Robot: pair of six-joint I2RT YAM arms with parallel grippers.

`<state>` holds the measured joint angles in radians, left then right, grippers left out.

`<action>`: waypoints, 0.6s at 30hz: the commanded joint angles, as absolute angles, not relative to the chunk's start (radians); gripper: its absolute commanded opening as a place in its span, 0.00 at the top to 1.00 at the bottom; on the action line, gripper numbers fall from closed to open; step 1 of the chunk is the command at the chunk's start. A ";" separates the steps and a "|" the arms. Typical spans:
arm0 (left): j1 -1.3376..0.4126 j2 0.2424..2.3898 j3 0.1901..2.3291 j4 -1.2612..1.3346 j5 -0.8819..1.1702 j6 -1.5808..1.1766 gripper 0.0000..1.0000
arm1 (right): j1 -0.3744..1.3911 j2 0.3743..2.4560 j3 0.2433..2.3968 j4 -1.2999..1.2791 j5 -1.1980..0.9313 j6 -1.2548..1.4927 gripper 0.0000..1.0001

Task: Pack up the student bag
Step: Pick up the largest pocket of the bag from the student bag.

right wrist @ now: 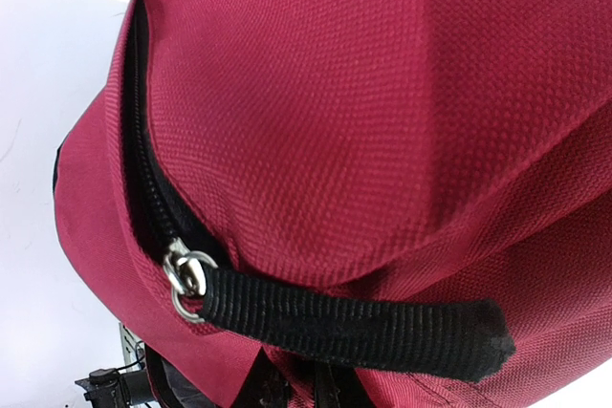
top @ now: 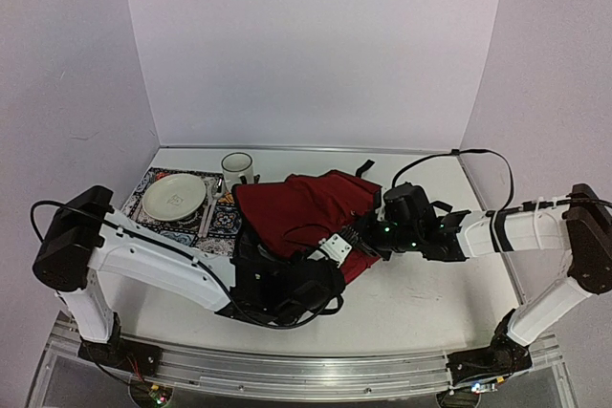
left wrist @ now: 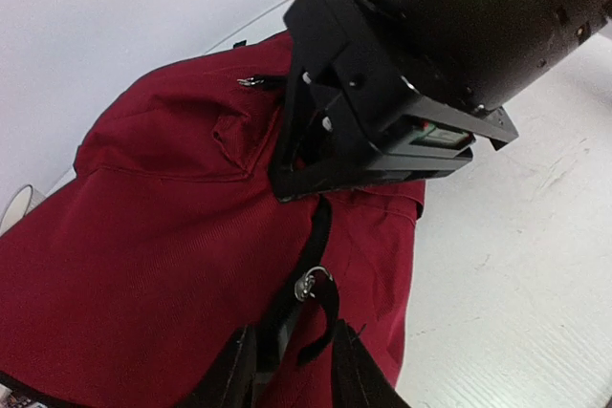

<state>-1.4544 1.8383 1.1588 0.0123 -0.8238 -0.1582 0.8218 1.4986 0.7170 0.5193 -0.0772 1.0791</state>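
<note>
Lying slumped — dark red student bag (top: 298, 207) | black zipper pull (right wrist: 354, 327) sticking out

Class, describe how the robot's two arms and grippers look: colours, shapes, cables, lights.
The left arm and right arm have white boxy links and black joints. Black cables loop off both. The left gripper and right gripper are black and angular; a green light glows on the right wrist.
</note>
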 commanded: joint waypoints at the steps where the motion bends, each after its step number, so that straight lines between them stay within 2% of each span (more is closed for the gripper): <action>1: -1.457 1.749 1.116 0.071 -0.727 -0.206 0.85 | 0.834 1.503 0.759 0.505 -0.071 1.057 0.88; 4: -1.452 1.747 1.112 0.075 -0.690 -0.209 0.99 | 0.835 1.506 0.764 0.505 -0.076 1.054 0.88; 10: -1.423 1.738 1.099 0.079 -0.591 -0.225 1.00 | 0.835 1.497 0.761 0.494 -0.069 1.046 0.86; 11: -1.422 1.739 1.098 0.079 -0.588 -0.225 0.96 | 0.835 1.495 0.760 0.491 -0.065 1.045 0.86; 13: -1.421 1.740 1.100 0.079 -0.580 -0.226 0.74 | 0.834 1.491 0.759 0.485 -0.060 1.043 0.86; 14: -1.422 1.743 1.102 0.079 -0.573 -0.227 0.66 | 0.834 1.491 0.759 0.485 -0.060 1.042 0.86; 18: -1.422 1.769 1.125 0.077 -0.563 -0.203 0.52 | 0.834 1.492 0.759 0.483 -0.061 1.040 0.86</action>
<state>-1.4220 1.7798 1.0973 0.0471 -0.5916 -0.2141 0.8261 1.4998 0.7227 0.5044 -0.0704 1.0599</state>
